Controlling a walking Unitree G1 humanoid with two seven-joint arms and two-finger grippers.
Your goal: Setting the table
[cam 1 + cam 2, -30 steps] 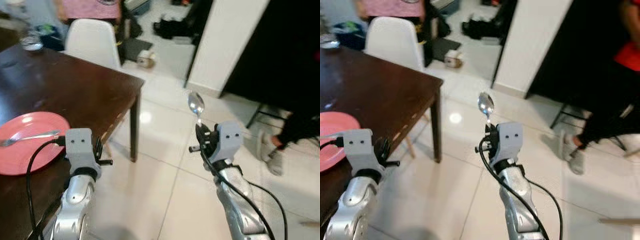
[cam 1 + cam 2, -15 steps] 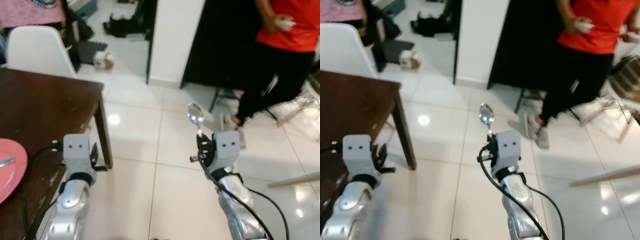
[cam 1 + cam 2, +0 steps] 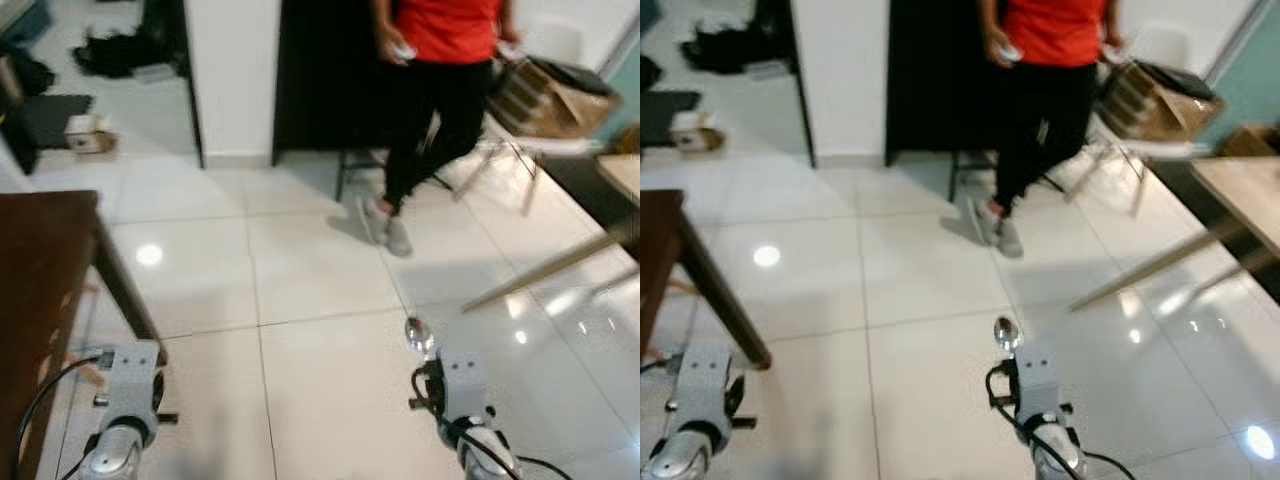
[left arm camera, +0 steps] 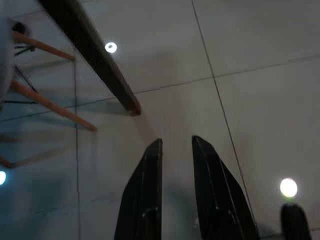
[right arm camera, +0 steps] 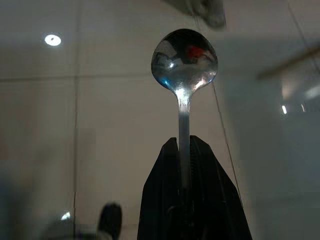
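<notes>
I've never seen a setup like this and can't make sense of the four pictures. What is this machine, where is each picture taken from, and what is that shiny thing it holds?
This is a humanoid robot with two silver arms, each ending in a gripper of two long black fingers. Two pictures come from cameras in its head, looking down at a white tiled floor. The corner of a dark wooden table shows at its left, and a person in a red top stands ahead. The other two pictures come from cameras on its wrists, looking along the fingers. The right gripper is shut on the handle of a metal spoon, bowl pointing away. The left gripper holds nothing; its fingers stand slightly apart above the floor.
</notes>
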